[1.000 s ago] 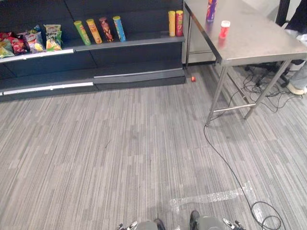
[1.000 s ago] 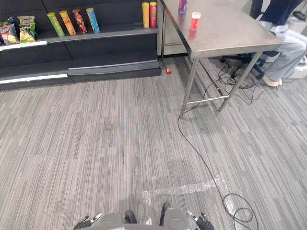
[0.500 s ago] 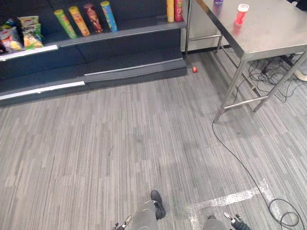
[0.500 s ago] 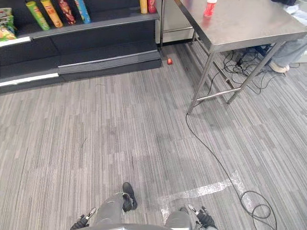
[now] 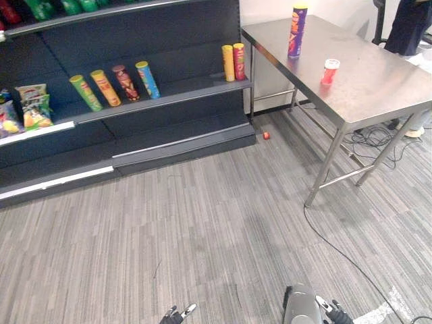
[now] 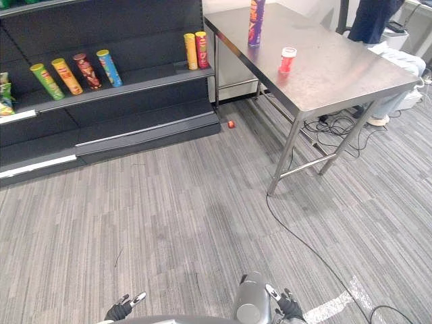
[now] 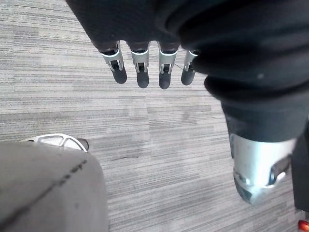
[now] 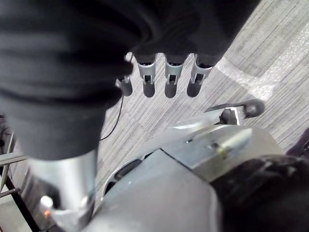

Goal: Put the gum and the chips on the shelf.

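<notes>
Standing on the metal table (image 5: 378, 84) were one purple chips can (image 5: 296, 31) and one red gum bottle (image 5: 330, 71), apart from each other. The dark shelf (image 5: 192, 90) carried four leaning tubes (image 5: 125, 82) and two upright tubes (image 5: 228, 63). The left hand (image 6: 123, 308) and the right hand (image 6: 289, 308) hung low, fingers straight, holding nothing.

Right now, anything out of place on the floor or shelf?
One small red thing lies loose on the floor, beside the shelf's bottom corner nearest the table. Too small to identify. Nothing else stands out.
</notes>
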Available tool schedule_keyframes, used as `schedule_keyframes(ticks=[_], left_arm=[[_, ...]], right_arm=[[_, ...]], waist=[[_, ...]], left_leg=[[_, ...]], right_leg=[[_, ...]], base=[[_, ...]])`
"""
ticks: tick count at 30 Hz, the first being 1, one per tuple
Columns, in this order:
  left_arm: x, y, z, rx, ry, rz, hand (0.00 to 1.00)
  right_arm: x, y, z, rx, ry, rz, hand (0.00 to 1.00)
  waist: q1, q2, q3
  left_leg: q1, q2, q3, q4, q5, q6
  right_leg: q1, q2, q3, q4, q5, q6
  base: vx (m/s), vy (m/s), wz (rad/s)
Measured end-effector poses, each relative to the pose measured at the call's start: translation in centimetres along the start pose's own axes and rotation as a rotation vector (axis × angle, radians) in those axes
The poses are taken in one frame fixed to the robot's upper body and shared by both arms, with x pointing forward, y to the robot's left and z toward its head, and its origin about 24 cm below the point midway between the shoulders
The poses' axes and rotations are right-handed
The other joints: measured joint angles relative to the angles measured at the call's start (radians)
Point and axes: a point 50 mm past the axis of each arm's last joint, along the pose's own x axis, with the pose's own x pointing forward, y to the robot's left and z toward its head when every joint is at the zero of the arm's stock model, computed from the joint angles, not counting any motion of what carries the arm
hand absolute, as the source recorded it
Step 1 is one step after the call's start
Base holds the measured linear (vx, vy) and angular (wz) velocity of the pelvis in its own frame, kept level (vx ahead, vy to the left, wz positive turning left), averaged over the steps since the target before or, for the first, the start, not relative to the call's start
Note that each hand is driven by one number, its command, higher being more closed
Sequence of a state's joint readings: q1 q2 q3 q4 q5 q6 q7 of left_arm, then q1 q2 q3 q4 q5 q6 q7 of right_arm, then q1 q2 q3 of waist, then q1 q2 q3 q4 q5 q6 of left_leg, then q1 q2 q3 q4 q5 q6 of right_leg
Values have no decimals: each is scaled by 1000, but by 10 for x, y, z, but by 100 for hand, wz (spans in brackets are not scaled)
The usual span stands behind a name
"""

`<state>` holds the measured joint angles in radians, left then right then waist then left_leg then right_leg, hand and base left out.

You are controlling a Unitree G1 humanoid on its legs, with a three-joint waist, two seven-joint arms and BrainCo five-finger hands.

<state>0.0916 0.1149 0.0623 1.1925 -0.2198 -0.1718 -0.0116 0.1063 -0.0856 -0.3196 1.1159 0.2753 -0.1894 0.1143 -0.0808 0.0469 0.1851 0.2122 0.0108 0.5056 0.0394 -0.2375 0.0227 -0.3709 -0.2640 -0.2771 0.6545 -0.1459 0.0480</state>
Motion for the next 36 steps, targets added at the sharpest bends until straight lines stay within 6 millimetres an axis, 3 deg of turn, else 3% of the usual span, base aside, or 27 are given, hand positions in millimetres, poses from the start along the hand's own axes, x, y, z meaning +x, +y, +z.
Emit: schedule_keyframes(ticks=[1,2,3,5,6,7,8,9,10,12,15,17,19,20,22,25,28,31,32,33,34,36], left_arm=[[0,-1,0,-13,1,-1,0],[0,-2,-2,-26,4,-1,0],[0,-2,0,-28,0,-2,0],[1,1,2,-58,-8,8,0],[2,-3,4,-77,-12,5,0],[2,-10,5,-73,-15,-8,0],[3,-19,7,-70,-24,-30,0],[4,-27,10,-84,-37,-47,0],[4,-33,14,-96,-42,-61,0],[5,-35,15,-107,-45,-65,0],[5,-31,17,-149,-55,-47,0],[5,-28,17,-198,-57,-29,0],[5,-24,16,-220,-59,-18,0],[5,-22,18,-251,-71,-9,0],[4,-21,20,-287,-90,0,0],[4,-20,22,-313,-102,4,0],[4,-20,22,-297,-108,4,0],[3,-21,18,-297,-96,6,0],[4,-18,18,-291,-94,10,0],[3,-13,15,-276,-89,18,0],[3,-6,16,-242,-86,26,0],[3,-3,18,-207,-90,25,0]], right_arm=[[1,1,1,-5,-3,2,0],[1,1,2,-13,-3,7,0],[1,1,1,-15,-1,7,0],[-1,-1,-4,-17,15,4,0],[-2,-4,-6,-27,23,0,0],[-2,-7,-4,-42,20,-5,0],[-1,-8,0,-53,13,-7,0],[1,-5,6,-62,-1,4,0],[3,-4,11,-70,-21,12,0],[3,-3,11,-70,-18,14,0],[3,-8,11,-77,-12,6,0],[3,-12,13,-86,-13,5,0],[2,-16,14,-83,-14,-9,0],[1,-21,12,-77,-4,-25,0],[-1,-26,9,-51,5,-52,0],[0,-23,10,-32,-10,-55,0],[1,-15,12,-55,-22,-31,0],[1,-15,12,-85,-16,-21,0],[1,-15,8,-82,0,-23,0],[-1,-14,0,-75,29,-23,0],[-4,-10,-13,-60,65,-18,0],[-7,-9,-21,-44,93,-24,0]], waist=[[3,4,3],[1,12,5],[-1,7,13],[0,-15,29],[-3,5,44],[-7,19,46],[-1,38,45],[2,42,42],[0,34,40],[1,29,40],[1,16,45],[3,18,45],[1,17,46],[4,16,47],[7,14,48],[8,13,48],[8,6,45],[8,25,35],[9,4,23],[10,-10,-15],[-3,-46,-70],[3,-75,-88]], left_leg=[[4,10,6,1,-6,-11],[9,29,9,3,-16,-36],[22,43,10,2,-26,-66],[57,48,-2,0,-48,-113],[82,78,-19,-2,-62,-138],[85,94,-31,-5,-62,-139],[89,109,-43,-4,-33,-154],[90,119,-57,-2,28,-163],[88,131,-85,26,87,-168],[73,154,-111,98,108,-171],[-44,220,-201,455,202,-192],[-124,266,-209,680,364,-174],[-199,297,-179,842,306,-154],[-251,297,-159,895,242,-149],[-325,294,-123,884,165,-148],[-384,287,-68,610,131,-127],[-394,232,-78,133,174,-128],[-421,242,-143,92,179,-139],[-420,229,-138,143,253,-130],[-429,203,-128,181,244,-119],[-473,161,-122,251,162,-93],[-467,120,-105,264,129,-77]], right_leg=[[-3,24,3,-91,10,10],[-5,63,20,-275,58,20],[0,91,54,-455,148,30],[28,97,109,-591,233,51],[21,117,114,-531,306,36],[10,128,107,-491,301,29],[-2,139,94,-444,261,-17],[-10,136,87,-392,211,-28],[0,124,64,-345,152,-37],[21,117,49,-313,109,-38],[85,94,31,-228,3,-40],[143,91,36,-214,-38,-62],[193,90,45,-224,-71,-72],[229,90,44,-244,-83,-61],[278,89,43,-274,-86,-56],[329,78,52,-302,-100,-33],[341,28,102,-295,-140,30],[357,23,153,-306,-168,77],[388,0,188,-342,-175,90],[412,-20,210,-396,-173,89],[429,-39,258,-432,-137,89],[418,-78,274,-428,-84,102]], base=[[380,-223,-28],[452,-250,-19],[461,-262,-7],[400,-289,16],[416,-320,33],[462,-299,35],[455,-293,31],[543,-338,40],[438,-288,39],[331,-197,37],[341,-210,22],[295,-100,-16],[318,-42,-13],[315,11,5],[278,65,-3],[224,134,-23],[315,319,-28],[313,389,-44],[490,542,-62],[552,489,-32],[514,344,-8],[419,243,2]])
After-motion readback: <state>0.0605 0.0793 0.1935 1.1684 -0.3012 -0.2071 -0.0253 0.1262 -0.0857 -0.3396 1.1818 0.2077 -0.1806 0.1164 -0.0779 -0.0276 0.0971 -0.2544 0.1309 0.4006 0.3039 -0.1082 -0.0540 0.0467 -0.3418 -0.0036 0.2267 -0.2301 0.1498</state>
